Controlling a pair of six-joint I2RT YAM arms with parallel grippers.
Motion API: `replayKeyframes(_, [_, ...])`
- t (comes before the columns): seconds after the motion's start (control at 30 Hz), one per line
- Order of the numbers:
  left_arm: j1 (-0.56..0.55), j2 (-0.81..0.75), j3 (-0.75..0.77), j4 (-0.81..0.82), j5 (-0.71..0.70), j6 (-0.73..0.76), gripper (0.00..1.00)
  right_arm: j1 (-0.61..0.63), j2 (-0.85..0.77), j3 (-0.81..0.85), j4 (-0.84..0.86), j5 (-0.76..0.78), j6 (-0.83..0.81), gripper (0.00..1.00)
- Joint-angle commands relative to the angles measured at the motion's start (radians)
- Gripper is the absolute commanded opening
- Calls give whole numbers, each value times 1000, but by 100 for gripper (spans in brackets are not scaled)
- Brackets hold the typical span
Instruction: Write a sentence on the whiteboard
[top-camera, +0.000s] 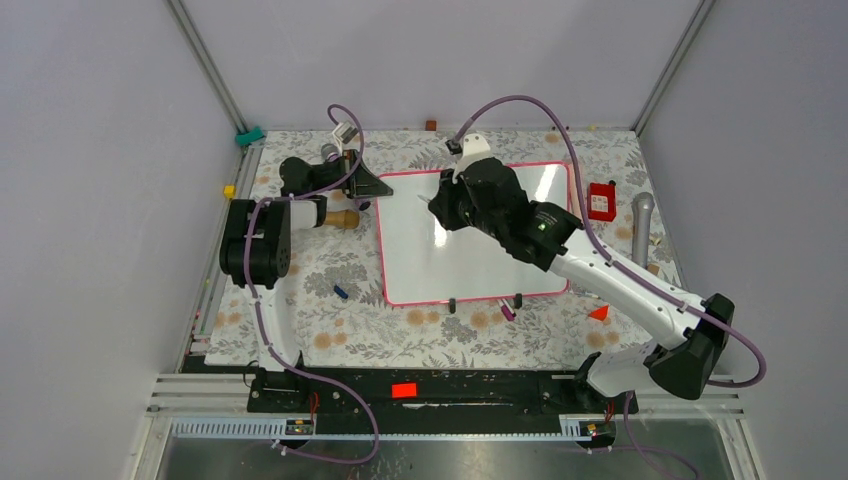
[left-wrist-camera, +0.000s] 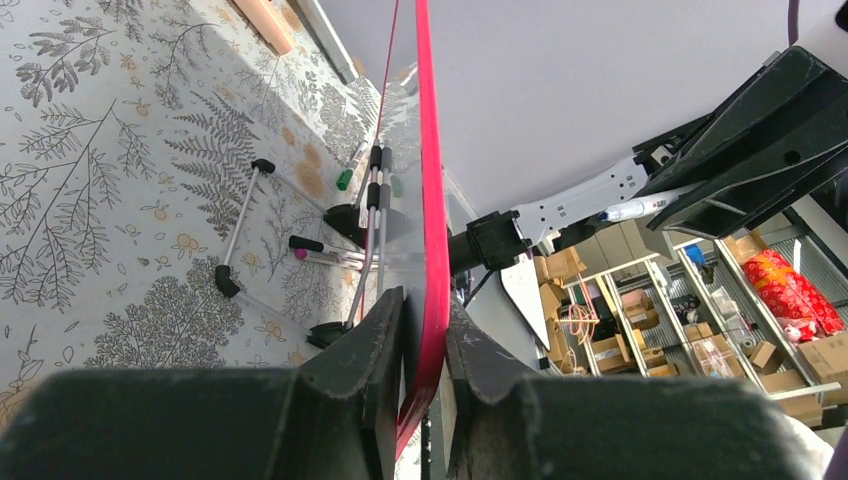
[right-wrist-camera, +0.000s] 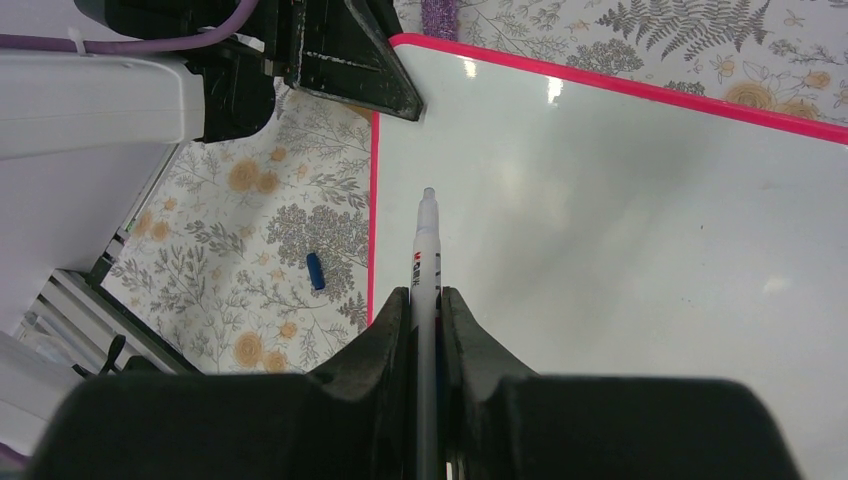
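The left end effector (left-wrist-camera: 425, 310) pinches the whiteboard (top-camera: 470, 265) at its 10 o'clock corner; the right end effector (right-wrist-camera: 425, 300), just inboard, grasps a marker (right-wrist-camera: 427, 235).

Left gripper (left-wrist-camera: 425, 305) pinching the whiteboard (left-wrist-camera: 431, 150) rim, right gripper (right-wrist-camera: 425, 295) clamped on a marker (right-wrist-camera: 427, 240), both arms forward
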Motion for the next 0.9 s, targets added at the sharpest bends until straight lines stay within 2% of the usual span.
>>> replayKeyframes(0.0, [-16, -30, 4, 21, 1, -10, 2, 11, -52, -4, 36, 37, -26, 0])
replayKeyframes(0.07, [-15, -67, -37, 21, -9, 95, 2, 10, -60, -6, 36, 43, -34, 0])
replayKeyframes(0.27, [-13, -92, -91, 24, -26, 213, 4, 11, -76, -17, 36, 56, -50, 0])
replayKeyframes(0.47, [-4, -228, -230, 21, -69, 519, 5, 11, -85, -31, 36, 56, -58, 0])
replayKeyframes(0.6, [6, -226, -219, 21, -54, 514, 4, 11, -93, -35, 35, 48, -64, 0])
replayKeyframes(0.8, [16, -221, -229, 10, -131, 451, 0, 11, -91, -25, 21, 40, -72, 0])
replayKeyframes(0.87, [20, -232, -246, 3, -132, 482, 0, 11, -91, -25, 22, 40, -73, 0])
